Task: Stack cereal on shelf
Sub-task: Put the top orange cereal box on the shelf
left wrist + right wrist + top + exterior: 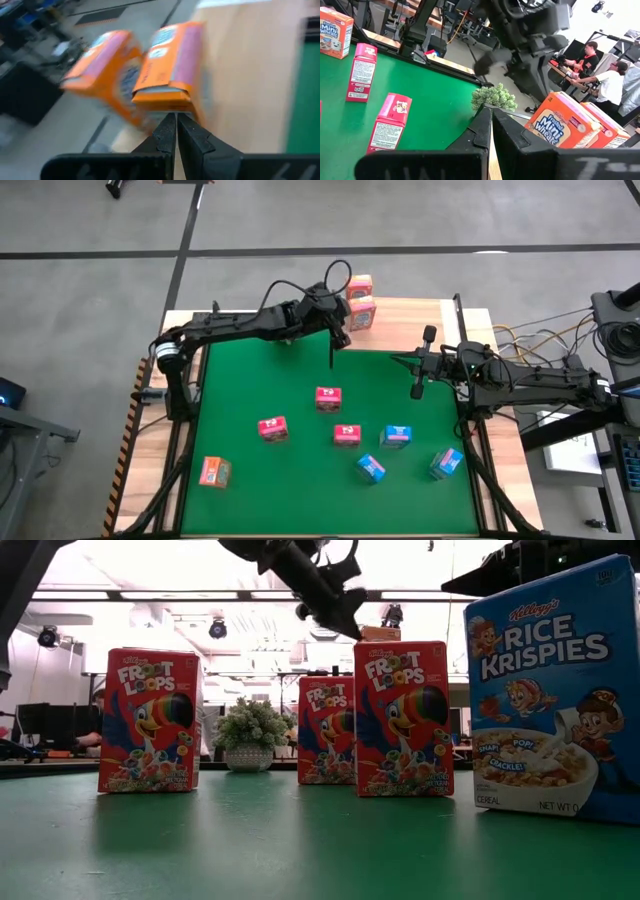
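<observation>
we count nine small cardboard cereal boxes: three red-pink boxes [327, 398] mid-mat, three blue boxes [396, 436] toward the near right, one orange box [213, 471] at the near left, and two orange boxes [361, 311] side by side on the light wooden shelf board [410, 325] at the far edge. the left gripper [341, 330], fingers pressed together and empty, sits just beside that pair. the right gripper [417, 376], also closed and empty, hovers over the large green mat [250, 380] on the right.

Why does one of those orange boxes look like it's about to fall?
It does look odd. Of the two orange boxes at the far edge of the wooden board, the outer one overhangs the floor. The left gripper, fingers shut, sits beside them; whether it touches is unclear.
</observation>
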